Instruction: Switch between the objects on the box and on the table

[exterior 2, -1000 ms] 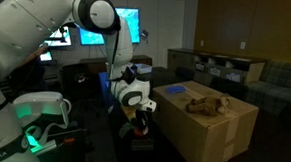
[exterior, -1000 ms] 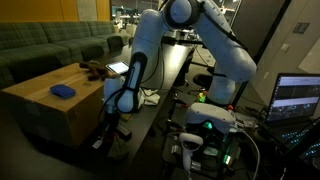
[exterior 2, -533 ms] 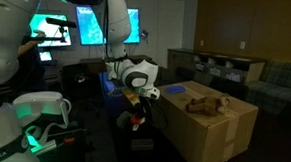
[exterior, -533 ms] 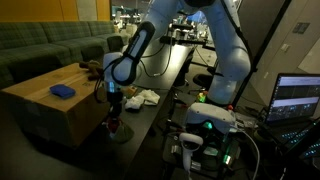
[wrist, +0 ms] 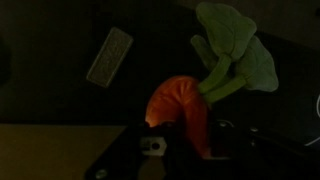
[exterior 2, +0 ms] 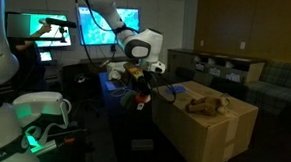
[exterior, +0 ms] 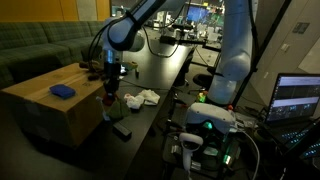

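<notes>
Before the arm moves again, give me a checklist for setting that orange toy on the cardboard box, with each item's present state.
1. Grip: the gripper is shut on the orange toy with green leaves: ok.
2. Clear of the table: the orange toy hangs above it in both exterior views: ok.
3. Underside of the toy higher than the top of the cardboard box: cannot tell.
4. Landing room: there is bare cardboard beside the blue block and the brown lumpy item: ok.
5. Path: the white cloth and black bar lie on the table, apart from the gripper: ok.
</notes>
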